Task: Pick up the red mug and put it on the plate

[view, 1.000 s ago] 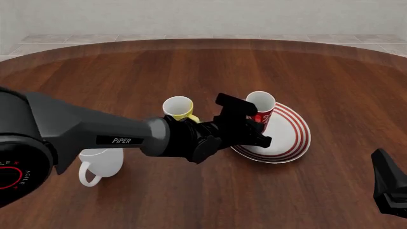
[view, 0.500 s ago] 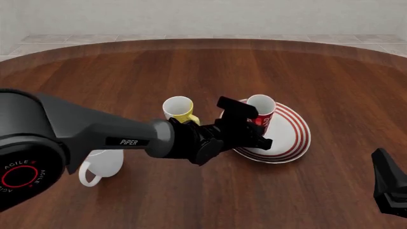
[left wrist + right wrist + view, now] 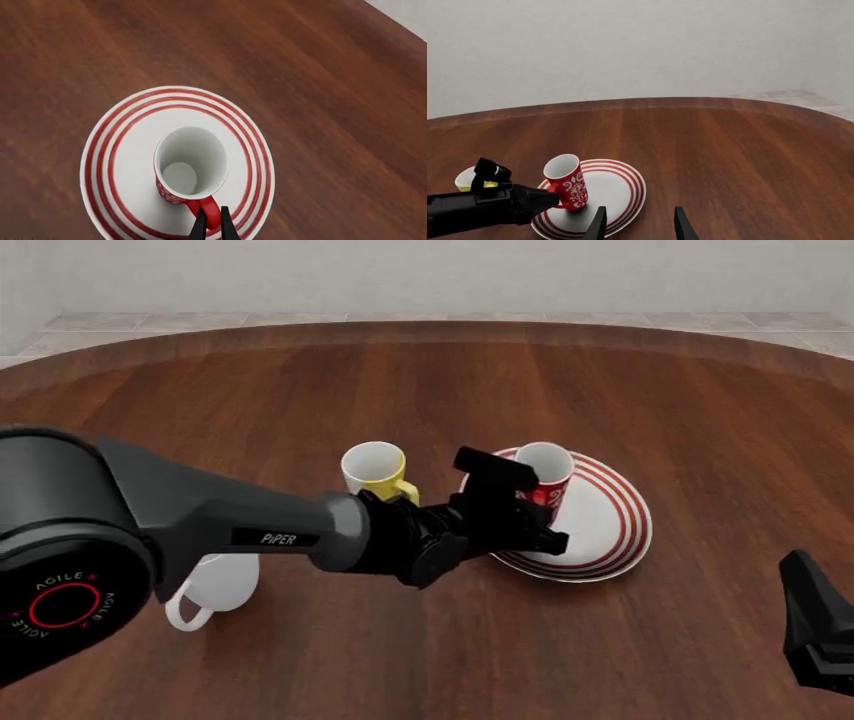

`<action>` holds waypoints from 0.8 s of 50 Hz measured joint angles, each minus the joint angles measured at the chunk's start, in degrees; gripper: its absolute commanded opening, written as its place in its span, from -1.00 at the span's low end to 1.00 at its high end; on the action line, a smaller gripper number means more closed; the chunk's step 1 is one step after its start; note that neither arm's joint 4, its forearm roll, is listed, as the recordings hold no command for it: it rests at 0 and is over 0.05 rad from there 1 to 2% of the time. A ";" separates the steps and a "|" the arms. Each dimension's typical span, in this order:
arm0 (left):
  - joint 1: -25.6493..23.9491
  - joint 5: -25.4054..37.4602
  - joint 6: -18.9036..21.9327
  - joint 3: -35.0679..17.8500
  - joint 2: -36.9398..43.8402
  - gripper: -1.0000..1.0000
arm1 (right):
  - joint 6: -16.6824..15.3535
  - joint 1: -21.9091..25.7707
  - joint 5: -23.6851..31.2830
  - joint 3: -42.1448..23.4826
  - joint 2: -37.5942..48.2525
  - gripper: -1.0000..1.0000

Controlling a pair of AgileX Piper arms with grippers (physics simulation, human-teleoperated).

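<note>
The red mug (image 3: 190, 167) has white script and a white inside, and it stands a little tilted on the left part of the plate (image 3: 127, 145), which is white with red rings. My left gripper (image 3: 212, 224) is shut on the mug's red handle. In the front view the left gripper (image 3: 531, 508) reaches in from the left to the red mug (image 3: 545, 473) on the plate (image 3: 611, 530). I cannot tell if the mug's base touches the plate. My right gripper (image 3: 638, 224) is open and empty, well short of the plate (image 3: 620, 192) and the mug (image 3: 567, 184).
A yellow-and-white mug (image 3: 374, 468) stands just left of the plate, behind the left arm. A big plain white mug (image 3: 211, 585) stands at the front left under the left arm. The right arm's gripper (image 3: 817, 638) is at the front right corner.
The left arm has shifted slightly, and the red mug has sunk a little over the plate. The right arm has not moved.
</note>
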 measured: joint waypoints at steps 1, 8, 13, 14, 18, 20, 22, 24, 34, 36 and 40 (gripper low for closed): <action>0.02 -0.03 -0.03 -0.01 0.07 -1.00 | 0.00 0.01 0.02 0.00 -0.02 1.00; 0.09 -0.31 -0.28 -0.03 0.48 -1.00 | -0.04 0.06 0.17 0.01 -0.16 1.00; 0.11 -0.42 -0.48 -0.02 0.57 -1.00 | -0.09 0.09 0.21 0.01 -0.18 1.00; 0.13 -0.45 -0.53 -0.01 0.59 -1.00 | -0.10 0.10 0.22 0.01 -0.18 1.00; 0.19 -0.58 -0.72 -0.05 0.80 -1.00 | -0.13 0.12 0.28 0.01 -0.21 1.00; 0.21 -0.66 -0.81 -0.06 0.92 -1.00 | -0.15 0.13 0.32 0.02 -0.24 1.00; 0.24 -0.70 -0.87 -0.09 1.06 -1.00 | -0.15 0.13 0.36 0.02 -0.27 1.00; 0.29 -0.76 -0.85 -0.14 1.24 -1.00 | -0.16 0.12 0.40 0.02 -0.30 1.00; 0.40 -1.12 -1.23 -0.54 1.58 -1.00 | -0.15 0.12 0.41 0.02 -0.27 1.00; 0.43 -1.16 -1.33 -0.61 1.63 -1.00 | -0.14 0.11 0.39 0.02 -0.25 1.00; 0.44 -1.24 -1.58 -0.74 1.74 -1.00 | -0.10 0.10 0.38 0.02 -0.23 1.00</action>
